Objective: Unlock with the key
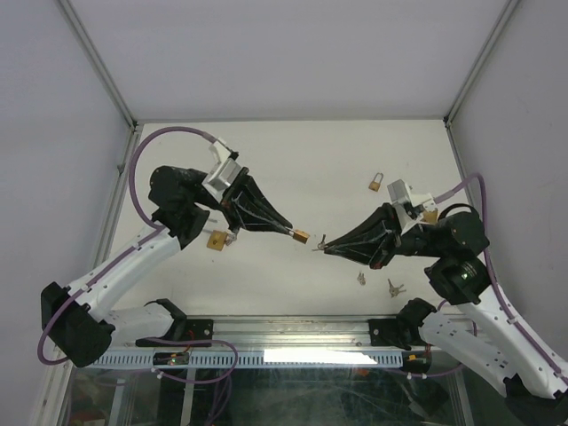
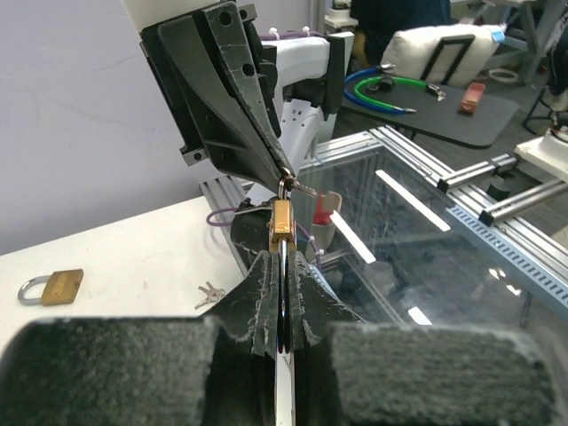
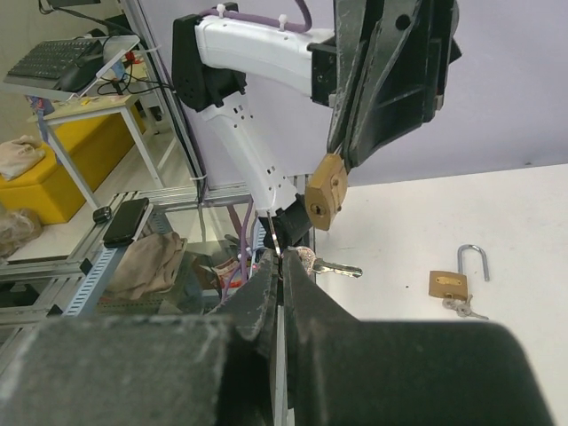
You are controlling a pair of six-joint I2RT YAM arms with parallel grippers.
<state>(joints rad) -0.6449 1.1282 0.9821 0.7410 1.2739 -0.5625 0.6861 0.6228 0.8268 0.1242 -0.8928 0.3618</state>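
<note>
Left pincer (image 1: pixel 289 232) is clamped on the brass padlock (image 1: pixel 301 236), held between the two arms with its keyhole facing the right arm. Right pincer (image 1: pixel 327 249) is clamped on the key (image 3: pixel 335 266). The blade points towards the padlock, not yet aligned with the keyhole.

The padlock (image 3: pixel 326 191) between the left gripper's (image 1: pixel 290 231) matt black, ridged plastic fingers (image 3: pixel 390 80) is brushed brass. The key (image 3: pixel 335 267) at the right gripper's (image 1: pixel 325 249) tip is shiny silver metal.
</note>
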